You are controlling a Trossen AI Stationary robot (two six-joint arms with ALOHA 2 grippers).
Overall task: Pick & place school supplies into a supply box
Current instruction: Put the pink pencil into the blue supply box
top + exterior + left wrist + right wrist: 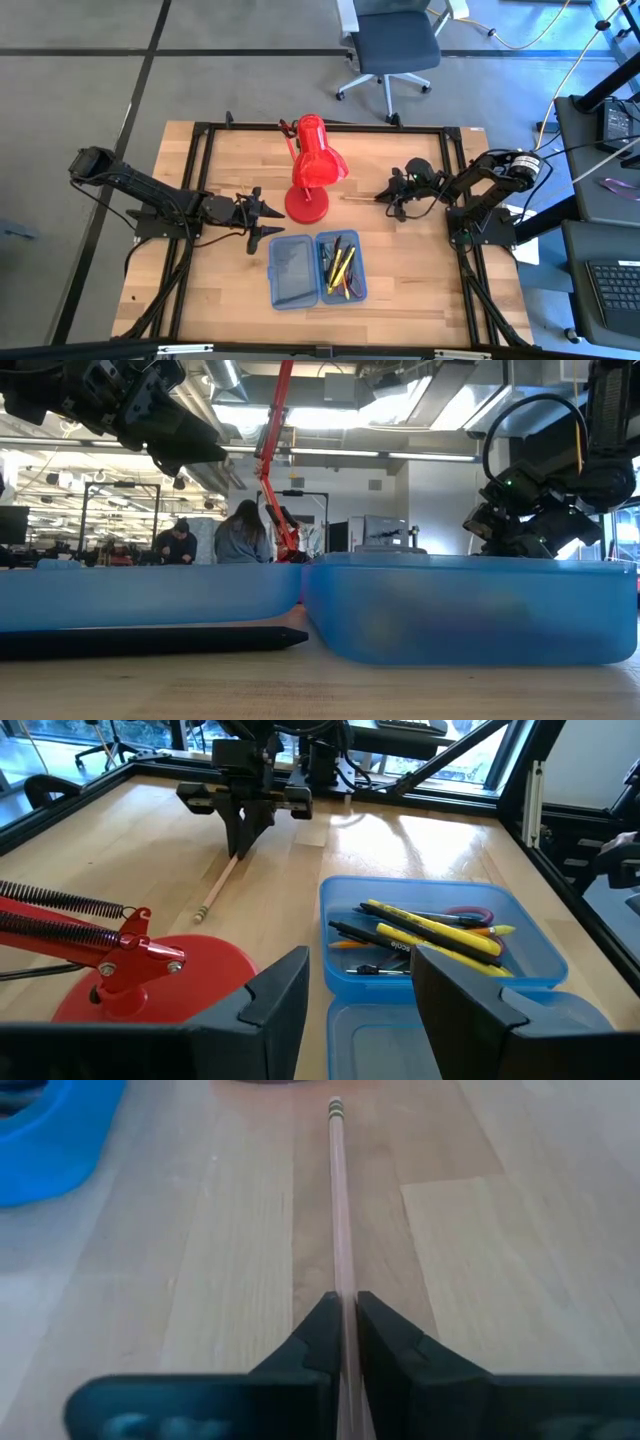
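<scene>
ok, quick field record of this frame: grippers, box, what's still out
right gripper: shut on wood-tone pencil, low at the table
left gripper: open, empty, beside the supply box
supply box: open flat, two blue halves
in box: pens and pencils in one half, other half looks empty
still out: black pen by the box
red lamp: mid-table

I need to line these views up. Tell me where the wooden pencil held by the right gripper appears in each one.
High view: wooden pencil between the red lamp base and the right gripper.
Low view: not visible.
Left wrist view: lying on the table under the right gripper.
Right wrist view: running up the middle, pinched by the fingertips.
Shared landmark: the blue supply box.
</scene>
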